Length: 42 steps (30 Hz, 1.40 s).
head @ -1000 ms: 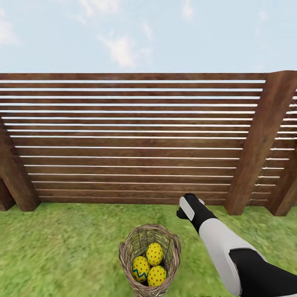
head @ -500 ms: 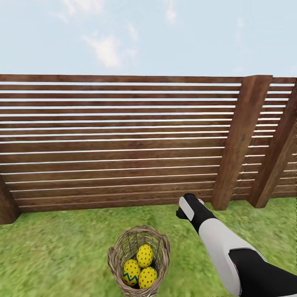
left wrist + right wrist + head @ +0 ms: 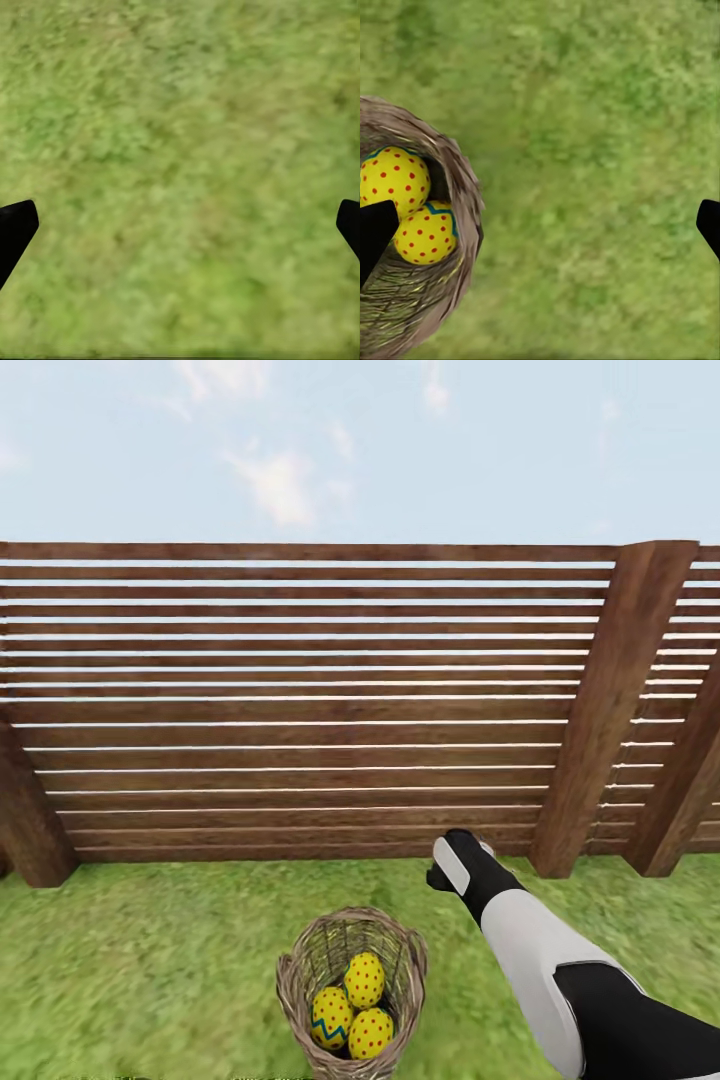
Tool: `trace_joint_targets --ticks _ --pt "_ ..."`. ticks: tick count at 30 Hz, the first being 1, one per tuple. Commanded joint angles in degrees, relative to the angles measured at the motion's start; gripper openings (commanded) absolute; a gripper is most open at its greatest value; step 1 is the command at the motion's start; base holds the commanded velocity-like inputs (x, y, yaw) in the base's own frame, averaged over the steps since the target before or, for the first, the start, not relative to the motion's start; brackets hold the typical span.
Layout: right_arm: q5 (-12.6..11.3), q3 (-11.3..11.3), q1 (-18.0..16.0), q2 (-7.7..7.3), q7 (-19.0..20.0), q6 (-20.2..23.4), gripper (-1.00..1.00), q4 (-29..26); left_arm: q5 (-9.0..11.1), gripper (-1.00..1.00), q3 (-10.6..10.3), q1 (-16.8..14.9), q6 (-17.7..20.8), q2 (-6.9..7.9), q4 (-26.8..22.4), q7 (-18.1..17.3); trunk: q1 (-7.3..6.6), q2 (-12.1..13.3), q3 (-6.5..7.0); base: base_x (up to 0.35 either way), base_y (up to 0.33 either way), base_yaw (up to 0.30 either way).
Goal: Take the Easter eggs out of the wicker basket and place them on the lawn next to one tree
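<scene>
Head view: the lawn (image 3: 150, 960), mottled green grass, runs open to the left and ends at a brown slatted wooden fence (image 3: 300, 700) with thick posts. The wicker basket (image 3: 352, 992), round-rimmed with a see-through weave, stands on the grass holding three yellow red-dotted Easter eggs (image 3: 352, 1005). The right arm (image 3: 540, 950), white and black, reaches forward just right of the basket. In the right wrist view its fingers (image 3: 376, 229) are spread wide and empty, with the basket beside one tip. The left fingers (image 3: 16, 225) are likewise wide apart over bare grass.
</scene>
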Motion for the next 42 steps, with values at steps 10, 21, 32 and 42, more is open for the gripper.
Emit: trace_joint_targets --ticks 10,21,32,42 --pt "-0.53 0.07 -0.02 0.03 -0.47 0.12 1.00 -0.07 0.33 1.00 -0.02 0.02 0.03 0.00 -0.06 -0.01 0.00 -0.03 -0.12 0.000 0.000 0.235" --pt "-0.53 0.07 -0.02 0.03 -0.47 0.12 1.00 -0.07 0.39 1.00 -0.02 0.02 0.03 0.00 -0.26 -0.01 0.00 -0.03 -0.15 0.000 0.000 0.039" --pt "-0.53 0.07 -0.02 0.01 -0.47 0.12 1.00 -0.07 0.42 1.00 -0.02 0.06 0.03 0.00 -0.47 -0.01 0.00 -0.03 -0.15 0.000 0.000 0.002" --pt "-0.53 0.07 -0.02 -0.03 -0.46 0.11 1.00 -0.07 0.42 1.00 -0.02 0.07 0.03 0.00 -0.48 -0.01 2.20 -4.04 -1.95 0.000 0.000 0.000"
